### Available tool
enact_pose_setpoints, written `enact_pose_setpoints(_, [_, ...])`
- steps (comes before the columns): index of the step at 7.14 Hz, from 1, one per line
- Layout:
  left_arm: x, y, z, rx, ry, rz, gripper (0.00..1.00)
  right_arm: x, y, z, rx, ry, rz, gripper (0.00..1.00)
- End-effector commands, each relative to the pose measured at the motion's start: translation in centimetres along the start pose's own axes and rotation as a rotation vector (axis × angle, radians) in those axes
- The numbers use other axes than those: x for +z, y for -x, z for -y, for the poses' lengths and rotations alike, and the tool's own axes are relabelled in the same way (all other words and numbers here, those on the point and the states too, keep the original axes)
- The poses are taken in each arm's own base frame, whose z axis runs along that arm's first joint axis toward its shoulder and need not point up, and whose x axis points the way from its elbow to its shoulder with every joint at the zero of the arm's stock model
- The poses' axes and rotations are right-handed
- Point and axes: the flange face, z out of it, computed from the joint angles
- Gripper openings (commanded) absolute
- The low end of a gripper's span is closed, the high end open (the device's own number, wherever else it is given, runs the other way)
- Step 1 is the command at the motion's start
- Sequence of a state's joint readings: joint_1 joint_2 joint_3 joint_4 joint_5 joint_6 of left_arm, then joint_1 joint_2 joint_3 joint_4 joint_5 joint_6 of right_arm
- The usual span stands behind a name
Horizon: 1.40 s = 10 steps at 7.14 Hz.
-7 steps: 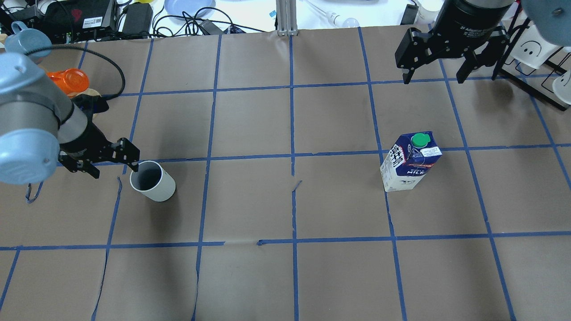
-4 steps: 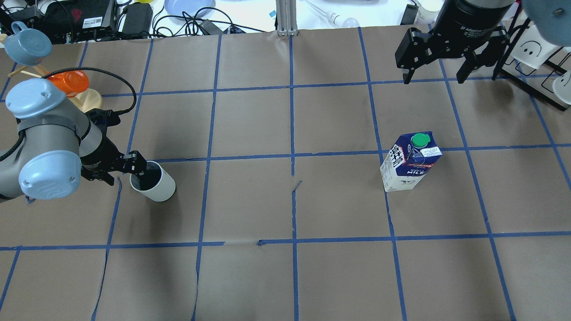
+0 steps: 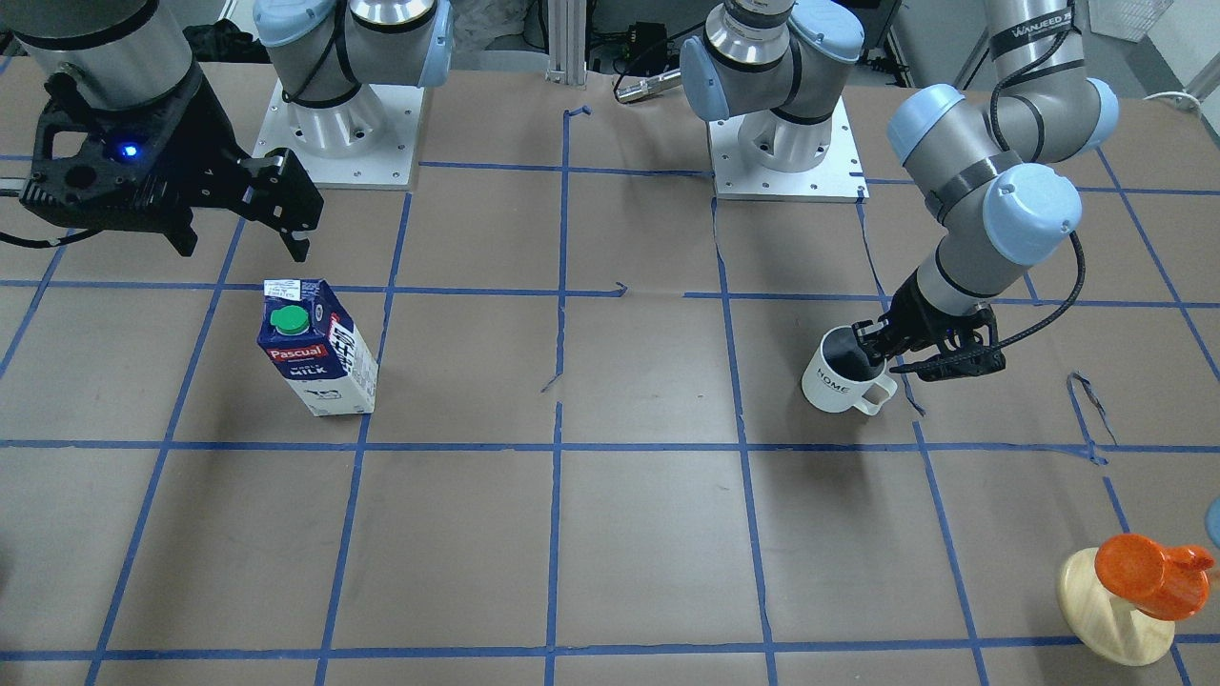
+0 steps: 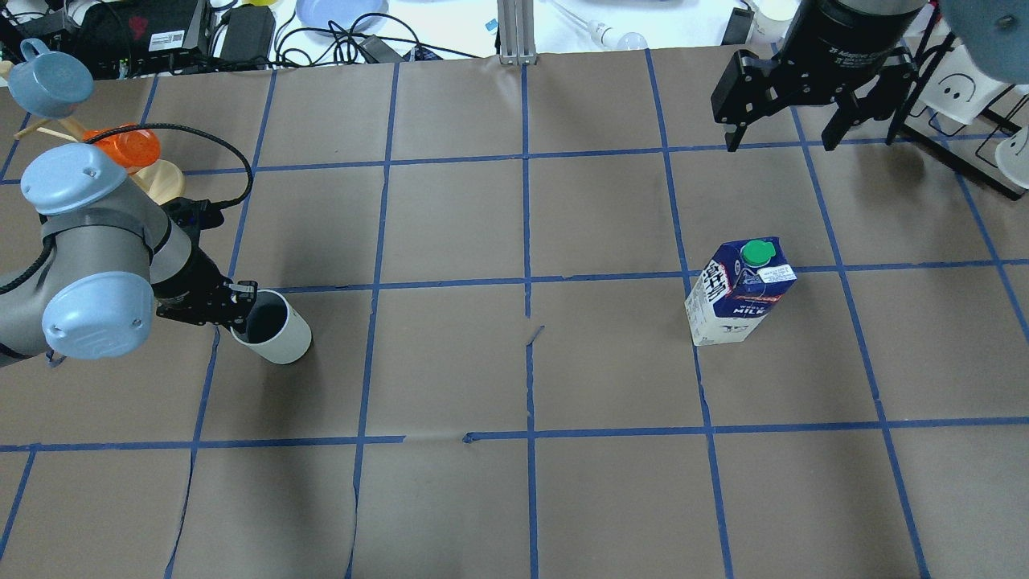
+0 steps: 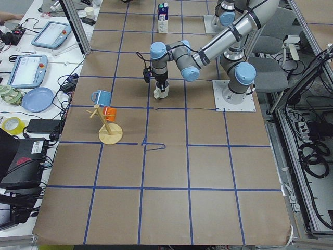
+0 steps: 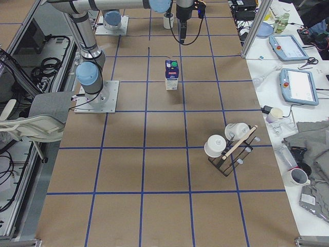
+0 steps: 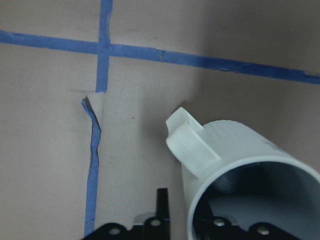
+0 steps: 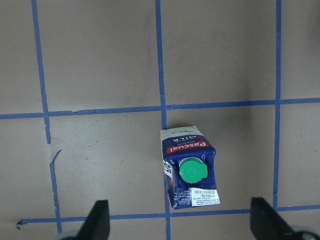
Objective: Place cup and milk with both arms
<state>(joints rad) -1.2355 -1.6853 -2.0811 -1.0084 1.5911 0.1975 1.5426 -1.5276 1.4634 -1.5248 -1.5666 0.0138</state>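
Near side, left half of the table (image 4: pixel 450 362): cup (image 4: pixel 283 344) stands upright, mouth up, just beside a crossing of the blue tape lines (image 4: pixel 526 241). HOME print faces the operators' side. Left gripper (image 4: pixel 243 305) is down at the rim and straddles the cup wall right next to the handle (image 7: pixel 192 142), one finger inside the dark interior, the other outside. Jaws are narrow. The left wrist view shows a sliver of paper between the outer finger (image 7: pixel 161 205) and the wall, so I can't tell if it's actually clamped. Cup base looks flat on the paper. Right half, a bit farther out: milk (image 4: pixel 735 297) is upright, green cap (image 4: pixel 756 252) on top, base just beside a tape line, well apart from the cup and touched by nothing. Right gripper (image 4: pixel 781 145) hangs high over the table, clear of the carton, fingers spread wide and holding nothing. Its wrist view looks straight down on the milk, which sits between the two fingertips in frame. Far left corner: wooden stand (image 4: pixel 165 178) carrying an orange cup (image 4: pixel 133 146) and a blue cup (image 4: pixel 48 80). Far right edge: white mug with a smiley face (image 4: pixel 957 88) behind the right gripper. Beyond the far table edge: cables and boxes, too cluttered to itemise.
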Motion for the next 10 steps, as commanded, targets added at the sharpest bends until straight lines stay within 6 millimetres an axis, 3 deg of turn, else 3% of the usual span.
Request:
enact_pose_setpoints(1, [-3.9, -2.4, 1.7, 0.053, -0.077, 0.012, 0.07, 0.1, 0.0, 0.0, -0.001, 0.001, 0.000, 1.00])
enact_pose_setpoints(2, [-6.4, -5.8, 3.1, 0.091, -0.111, -0.002, 0.07, 0.0, -0.1, 0.0, 0.001, 0.000, -0.001, 1.00])
enact_pose_setpoints(3, [-7.4, -9.3, 4.1, 0.049, -0.125, -0.016, 0.07, 0.1, 0.0, 0.1, 0.001, 0.001, 0.000, 1.00])
enact_pose_setpoints(5, [-8.1, -15.7, 6.7, 0.001, -0.144, -0.133, 0.07, 0.1, 0.0, 0.0, -0.001, 0.001, 0.000, 1.00])
enact_pose_setpoints(7, [-9.1, -24.8, 9.3, 0.066, -0.199, -0.148, 0.07, 0.0, 0.0, 0.0, 0.001, 0.000, 0.000, 1.00])
enact_pose_setpoints(8, [-8.8, -28.8, 9.8, 0.047, -0.201, -0.156, 0.08, 0.1, 0.0, 0.1, 0.001, 0.001, 0.000, 1.00])
enact_pose_setpoints(10, [-4.2, -32.9, 9.9, 0.016, -0.181, -0.101, 0.08, 0.1, -0.1, 0.1, -0.002, 0.001, -0.001, 1.00])
